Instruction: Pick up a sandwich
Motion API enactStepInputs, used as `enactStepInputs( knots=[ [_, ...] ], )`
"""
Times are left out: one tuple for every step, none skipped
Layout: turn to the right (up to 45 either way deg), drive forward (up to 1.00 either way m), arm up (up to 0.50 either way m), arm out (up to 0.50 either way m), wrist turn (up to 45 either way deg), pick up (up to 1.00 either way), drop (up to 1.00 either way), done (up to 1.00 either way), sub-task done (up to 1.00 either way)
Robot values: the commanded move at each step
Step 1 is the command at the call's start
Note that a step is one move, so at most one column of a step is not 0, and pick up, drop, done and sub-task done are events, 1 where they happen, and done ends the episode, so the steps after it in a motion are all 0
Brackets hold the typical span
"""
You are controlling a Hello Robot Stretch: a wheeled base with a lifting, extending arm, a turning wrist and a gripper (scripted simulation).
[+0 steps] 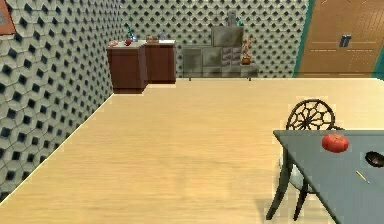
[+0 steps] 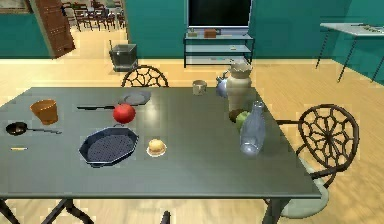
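Surface (image 2: 200, 130): grey, near edge low in the arm side view.
Task item: small round tan item (image 2: 156, 147) lay mid-surface, just right of the dark pan (image 2: 108, 146).
Open room: bare wood floor (image 1: 170, 140) ahead.
Fingers: could not tell.

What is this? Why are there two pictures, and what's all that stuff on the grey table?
These come from a robot on wheels in a pretend, computer-made house. It has one arm with a hand, and its job is picking up a sandwich. One picture looks ahead: a wooden floor, brown cabinets and a corner of the grey table. The other looks sideways, onto that same table. On it lie a red round fruit, a dark dish, a clear bottle, a jug and a small pale round thing, perhaps the sandwich.
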Motion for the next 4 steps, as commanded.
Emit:
enactStepInputs(
  knots=[
    [0.0, 0.0, 0.5, 0.0, 0.0, 0.0, 0.0, 0.0, 0.0],
    [0.0, 0.0, 0.36, 0.0, 0.0, 0.0, 0.0, 0.0, 0.0],
    [0.0, 0.0, 0.0, 0.44, 0.0, 0.0, 0.0, 0.0, 0.0],
    [0.0, 0.0, 0.0, 0.0, 45.0, 0.0, 0.0, 0.0, 0.0]
  ],
)
